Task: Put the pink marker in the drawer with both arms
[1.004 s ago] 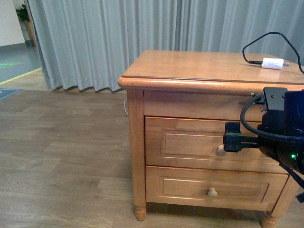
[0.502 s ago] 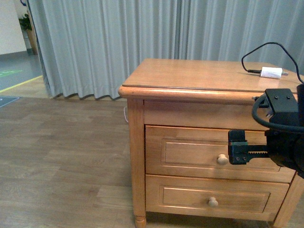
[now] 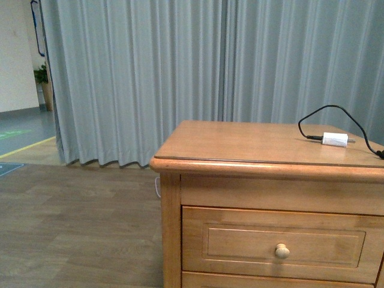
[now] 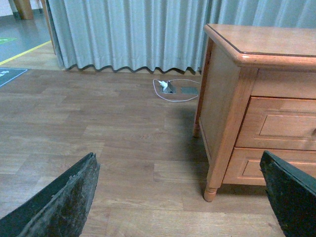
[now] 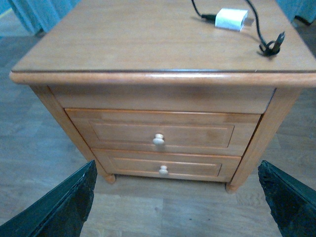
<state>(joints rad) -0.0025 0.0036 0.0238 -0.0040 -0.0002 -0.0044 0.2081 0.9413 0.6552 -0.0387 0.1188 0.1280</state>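
Grey curtains (image 3: pixel 180 78) back nightstand (image 3: pixel 252 144) bearing charger (image 3: pixel 334 139); drawer (image 3: pixel 282 243) closed.

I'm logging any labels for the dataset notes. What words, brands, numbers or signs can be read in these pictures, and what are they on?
None can be read.
The white charger plug on the nightstand top shows no legible print.
The drawer fronts and their knobs are plain wood.
The green floor marking by the curtain is too small and blurred to tell whether it holds text.
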